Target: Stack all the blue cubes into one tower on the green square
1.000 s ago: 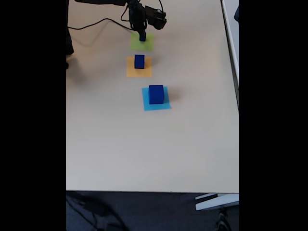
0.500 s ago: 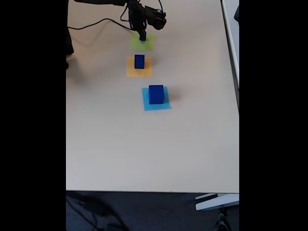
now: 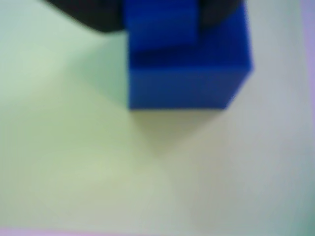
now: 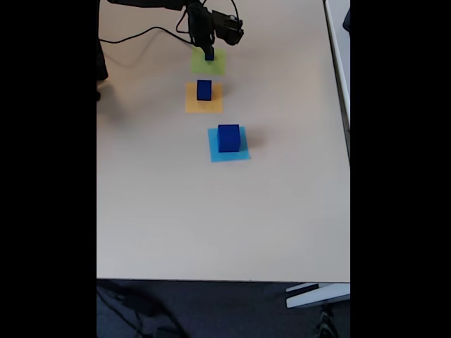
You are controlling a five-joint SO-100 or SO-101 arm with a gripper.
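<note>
In the fixed view my gripper (image 4: pixel 208 49) hangs over the green square (image 4: pixel 210 65) at the far end of the table. The blurred wrist view shows a small blue cube (image 3: pixel 160 22) between two dark fingers (image 3: pixel 93 14). It sits on or just above a larger blue cube (image 3: pixel 189 81) that rests on the green square (image 3: pixel 98 162). The gripper (image 3: pixel 160 19) looks shut on the small cube. Another blue cube (image 4: pixel 204 89) stands on an orange square (image 4: pixel 204 105). The biggest blue cube (image 4: pixel 228 137) stands on a light blue square (image 4: pixel 230 156).
A black cable (image 4: pixel 141 34) trails across the far left of the beige table (image 4: pixel 211 225). The table's right edge runs near a white surface (image 4: pixel 340 42). The near half of the table holds nothing.
The gripper and the small cube in it have stayed in place. The other cubes have not moved.
</note>
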